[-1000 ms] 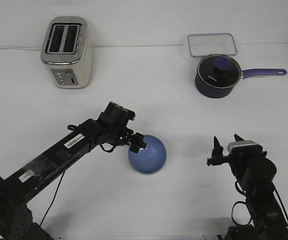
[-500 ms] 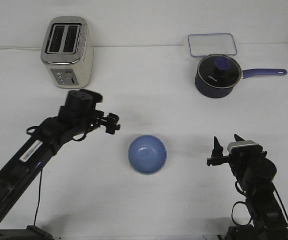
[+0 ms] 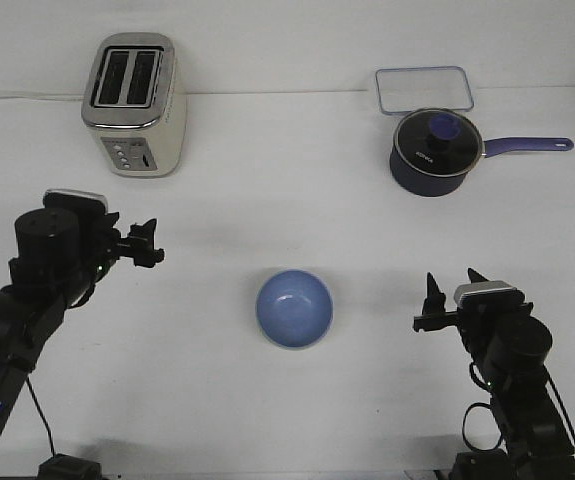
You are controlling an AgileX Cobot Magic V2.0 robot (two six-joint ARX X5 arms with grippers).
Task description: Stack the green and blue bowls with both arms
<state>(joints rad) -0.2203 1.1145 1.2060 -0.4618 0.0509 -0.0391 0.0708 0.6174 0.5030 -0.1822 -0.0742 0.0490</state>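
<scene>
The white counter (image 3: 287,200) carries a toaster (image 3: 134,105) far behind-left of the blue bowl (image 3: 294,308), saucepan (image 3: 435,150) and clear tray (image 3: 423,88) behind-right. Left claw (image 3: 147,243) and right claw (image 3: 454,292) flank the bowl, both empty, fingers apart; nothing blocks it.

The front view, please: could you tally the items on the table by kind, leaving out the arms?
Bowls: 1 visible, the blue bowl
Toasters: 1, the toaster
Saucepans: 1, the navy saucepan
Clear containers: 1, the clear container
Total: 4
</scene>
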